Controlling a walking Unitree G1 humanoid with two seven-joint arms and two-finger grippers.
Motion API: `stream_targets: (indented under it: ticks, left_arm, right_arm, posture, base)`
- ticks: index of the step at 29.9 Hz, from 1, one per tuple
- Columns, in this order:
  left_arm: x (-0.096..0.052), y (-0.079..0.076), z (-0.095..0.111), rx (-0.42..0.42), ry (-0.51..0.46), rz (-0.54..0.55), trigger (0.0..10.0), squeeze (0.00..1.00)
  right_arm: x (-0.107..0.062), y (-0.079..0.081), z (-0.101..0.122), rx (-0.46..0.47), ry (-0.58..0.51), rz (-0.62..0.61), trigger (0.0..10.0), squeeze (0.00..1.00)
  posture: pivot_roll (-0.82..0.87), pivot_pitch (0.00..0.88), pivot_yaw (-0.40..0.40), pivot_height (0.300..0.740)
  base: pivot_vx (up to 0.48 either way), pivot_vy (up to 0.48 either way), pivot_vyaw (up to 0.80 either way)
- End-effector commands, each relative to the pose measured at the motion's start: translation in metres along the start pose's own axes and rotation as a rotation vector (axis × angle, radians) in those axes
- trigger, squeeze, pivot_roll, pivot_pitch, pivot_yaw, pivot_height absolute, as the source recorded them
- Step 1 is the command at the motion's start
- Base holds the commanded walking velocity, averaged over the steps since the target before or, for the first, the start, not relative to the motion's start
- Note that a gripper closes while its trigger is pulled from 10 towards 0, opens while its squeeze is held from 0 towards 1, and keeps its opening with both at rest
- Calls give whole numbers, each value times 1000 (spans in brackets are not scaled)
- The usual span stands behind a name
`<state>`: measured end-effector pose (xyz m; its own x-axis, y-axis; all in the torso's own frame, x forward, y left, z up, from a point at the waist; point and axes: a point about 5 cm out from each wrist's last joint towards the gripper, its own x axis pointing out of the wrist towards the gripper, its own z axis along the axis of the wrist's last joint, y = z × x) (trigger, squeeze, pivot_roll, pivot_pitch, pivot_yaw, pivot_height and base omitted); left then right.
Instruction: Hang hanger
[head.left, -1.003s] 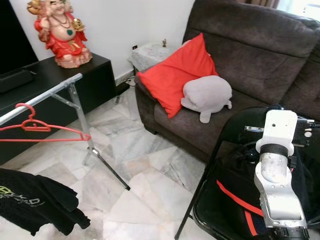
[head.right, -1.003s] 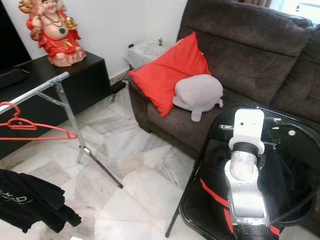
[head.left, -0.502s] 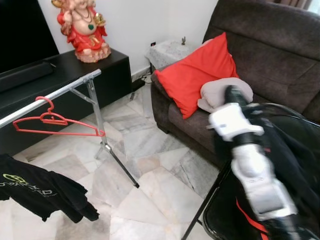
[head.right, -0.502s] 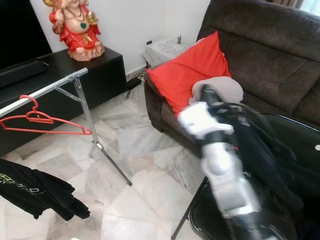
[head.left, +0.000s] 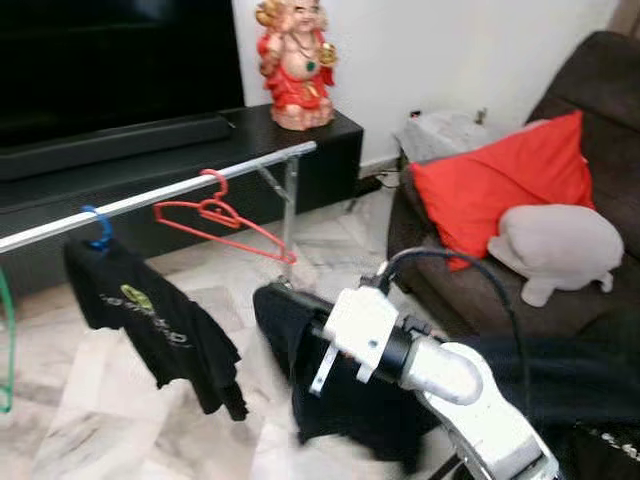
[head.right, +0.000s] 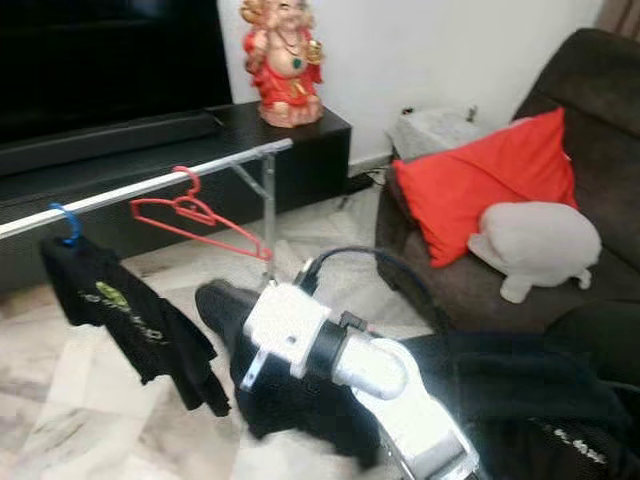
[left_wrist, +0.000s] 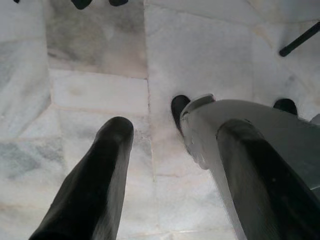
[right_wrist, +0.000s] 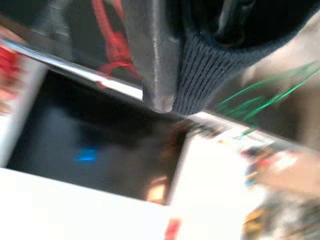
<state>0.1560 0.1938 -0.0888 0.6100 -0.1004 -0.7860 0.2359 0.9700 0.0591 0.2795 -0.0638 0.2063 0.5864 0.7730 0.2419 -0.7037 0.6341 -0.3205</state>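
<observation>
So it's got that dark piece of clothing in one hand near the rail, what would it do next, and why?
Probably lift the right gripper up and toward the clothes rail. It holds the dark garment low, below the rail. A red hanger and a black T-shirt on a blue hook already hang there; the stretch between them looks free. The left gripper hangs idle over the floor.

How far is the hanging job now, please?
Done: a black T-shirt hangs on the rail by a blue hook, beside an empty red hanger. In hand: the right gripper carries a dark garment toward the rail. Left: hooking it on.
</observation>
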Motion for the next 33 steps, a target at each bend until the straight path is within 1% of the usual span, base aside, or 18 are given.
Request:
stream_targets:
  ticks: [1,3,5,7,8,9,10,11,12,17,20,22,23,24,25,29,32,33]
  left_arm:
    - [0,-4,-2,1,14,-9,10000,0]
    - [3,-11,3,6,8,-17,10000,0]
    - [6,-16,8,9,0,-22,10000,0]
    - [6,-16,9,12,-2,-21,10000,0]
    - [5,-10,8,20,-2,-16,10000,0]
    - [5,-10,8,20,-2,-16,10000,0]
    - [2,0,5,25,-5,-8,10000,0]
    - [0,7,5,31,-11,-2,10000,0]
    - [0,7,5,31,-11,-2,10000,0]
    - [0,18,20,85,-70,-19,10000,0]
    - [2,27,43,203,-136,-40,10000,0]
    - [3,31,66,241,-219,-54,10000,0]
    - [2,33,70,240,-233,-47,10000,0]
    - [1,38,72,283,-237,-19,10000,0]
    - [-1,46,73,272,-243,19,10000,0]
    - [-3,56,76,100,-281,97,10000,0]
    - [-3,53,83,21,-348,117,10000,0]
    - [-3,51,87,22,-372,117,10000,0]
  right_arm:
    - [-11,-22,-16,42,67,-145,10000,0]
    - [-17,-29,-29,83,132,-199,10000,0]
    - [-26,-38,-50,103,282,-289,10000,0]
    - [-32,-44,-64,146,369,-368,10000,0]
    - [-40,-50,-78,200,448,-458,10000,0]
    - [-40,-50,-78,200,448,-458,10000,0]
    - [-46,-50,-89,237,501,-491,10000,0]
    - [-51,-46,-99,247,555,-471,10000,0]
    - [-51,-46,-99,247,555,-471,10000,0]
    - [-59,-23,-129,233,703,-313,10000,0]
    - [-61,-12,-140,254,753,-213,10000,0]
    - [-61,-13,-145,236,768,-219,10000,0]
    - [-60,-12,-146,241,769,-223,10000,0]
    - [-59,-12,-146,236,766,-223,10000,0]
    - [-58,-13,-146,248,760,-241,10000,0]
    - [-58,-20,-148,278,747,-319,10000,0]
    - [-57,-26,-146,280,708,-386,10000,0]
    - [-55,-28,-144,280,685,-403,10000,0]
  posture:
    - [-33,62,12,740]
    - [-30,63,12,740]
    - [-26,65,13,740]
    - [-28,66,15,740]
    - [-30,64,17,740]
    - [-30,64,17,740]
    - [-29,65,19,740]
    - [-25,66,19,740]
    - [-25,66,19,740]
    - [-12,65,19,740]
    - [1,61,12,740]
    - [3,60,8,740]
    - [-3,55,9,740]
    - [-7,54,8,740]
    - [-2,50,5,740]
    - [8,47,3,740]
    - [-3,39,3,740]
    - [-2,36,4,740]
  base:
    - [0,0,0]
    - [0,0,0]
    - [0,0,0]
    - [0,0,0]
    - [0,0,0]
    - [0,0,0]
    - [0,0,0]
    - [0,0,0]
    - [0,0,0]
    - [0,0,0]
    - [0,0,0]
    - [0,0,0]
    - [0,0,0]
    - [0,0,0]
    - [0,0,0]
    - [0,0,0]
    - [0,0,0]
    - [0,0,0]
